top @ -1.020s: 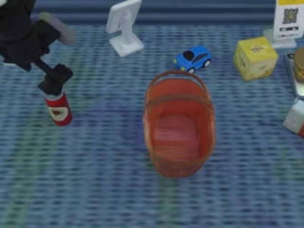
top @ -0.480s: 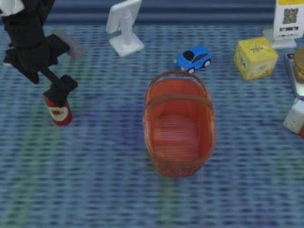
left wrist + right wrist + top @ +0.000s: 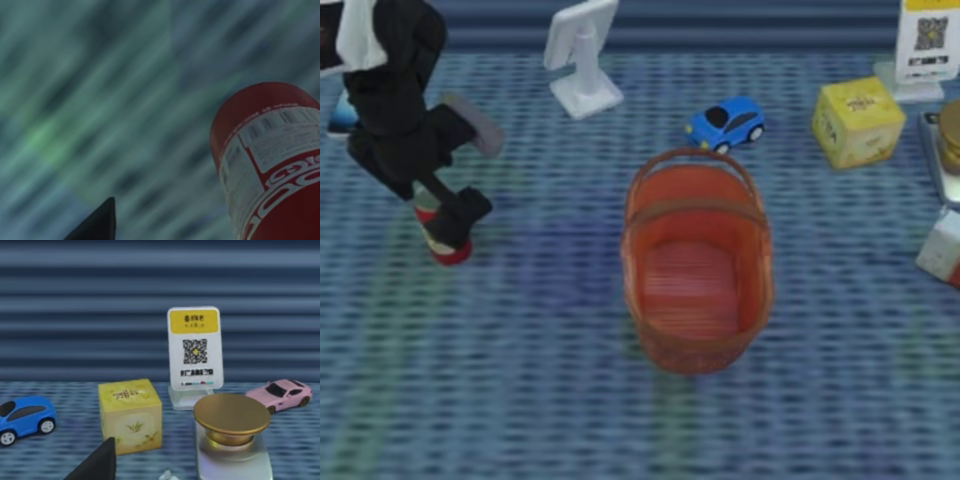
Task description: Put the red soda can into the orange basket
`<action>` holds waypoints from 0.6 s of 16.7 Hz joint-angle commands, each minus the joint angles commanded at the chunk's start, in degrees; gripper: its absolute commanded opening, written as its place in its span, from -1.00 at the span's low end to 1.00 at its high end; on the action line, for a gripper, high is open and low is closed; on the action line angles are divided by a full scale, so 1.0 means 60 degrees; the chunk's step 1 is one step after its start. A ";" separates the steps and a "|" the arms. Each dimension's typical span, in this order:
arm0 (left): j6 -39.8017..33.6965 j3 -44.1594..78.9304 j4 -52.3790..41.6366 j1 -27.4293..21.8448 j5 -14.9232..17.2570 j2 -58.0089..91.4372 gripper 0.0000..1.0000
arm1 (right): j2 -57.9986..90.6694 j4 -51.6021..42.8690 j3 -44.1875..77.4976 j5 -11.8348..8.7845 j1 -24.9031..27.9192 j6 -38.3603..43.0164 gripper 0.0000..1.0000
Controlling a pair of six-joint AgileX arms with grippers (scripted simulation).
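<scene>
The red soda can [image 3: 448,250] stands upright on the blue mat at the left side of the table, far left of the orange basket [image 3: 635,270]. My left gripper [image 3: 455,215] is down over the can's top and hides most of it; only the red base and a sliver of the side show. In the left wrist view the can [image 3: 270,165] fills one side, very close, with one dark finger [image 3: 100,225] apart from it; the gripper is open. The basket is empty, its handle [image 3: 695,205] arching across. My right gripper [image 3: 160,472] is out of the top view, parked and open.
A white stand [image 3: 582,60] and a blue toy car [image 3: 725,122] sit behind the basket. At the right are a yellow box [image 3: 857,120], a QR sign [image 3: 928,40], a gold-topped device [image 3: 950,140] and a red-and-white box [image 3: 945,245]. A pink car [image 3: 280,392] shows far right.
My left arm has come down and towards the front, and its gripper now covers the can's top. The can and basket have not moved.
</scene>
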 joint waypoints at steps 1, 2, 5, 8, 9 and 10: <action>0.0000 -0.0104 0.0145 -0.0001 0.0001 0.0052 1.00 | 0.0000 0.0000 0.0000 0.0000 0.0000 0.0000 1.00; 0.0001 -0.0137 0.0189 -0.0001 0.0001 0.0070 1.00 | 0.0000 0.0000 0.0000 0.0000 0.0000 0.0000 1.00; 0.0001 -0.0137 0.0189 -0.0001 0.0001 0.0070 1.00 | 0.0000 0.0000 0.0000 0.0000 0.0000 0.0000 1.00; 0.0001 -0.0137 0.0189 -0.0001 0.0001 0.0070 0.55 | 0.0000 0.0000 0.0000 0.0000 0.0000 0.0000 1.00; 0.0001 -0.0137 0.0189 -0.0001 0.0001 0.0070 0.40 | 0.0000 0.0000 0.0000 0.0000 0.0000 0.0000 1.00; 0.0001 -0.0137 0.0189 -0.0001 0.0001 0.0070 0.25 | 0.0000 0.0000 0.0000 0.0000 0.0000 0.0000 1.00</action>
